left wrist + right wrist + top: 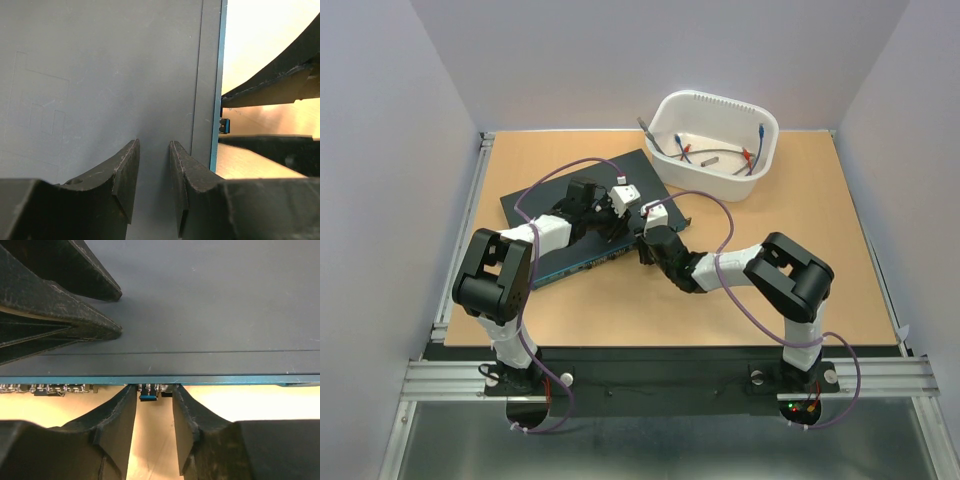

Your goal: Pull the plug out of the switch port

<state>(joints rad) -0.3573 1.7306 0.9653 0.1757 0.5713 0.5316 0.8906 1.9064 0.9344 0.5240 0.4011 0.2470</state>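
The switch (638, 172) lies askew on the tabletop, a flat dark box with its blue-edged socket row (60, 388) facing the arms. A small blue plug (148, 396) sits in one port and also shows in the left wrist view (225, 126). My right gripper (154, 387) stands open at that edge (643, 243), one finger on each side of the plug, with gaps to both. My left gripper (153, 145) rests on the switch's top (610, 222), shut to a narrow gap with nothing in it.
A white tub (760, 115) with several loose cable pieces stands at the back right, just past the switch's far corner. Both arms' purple cables (725, 215) loop over the table. Walls close the table in at the back and on both sides.
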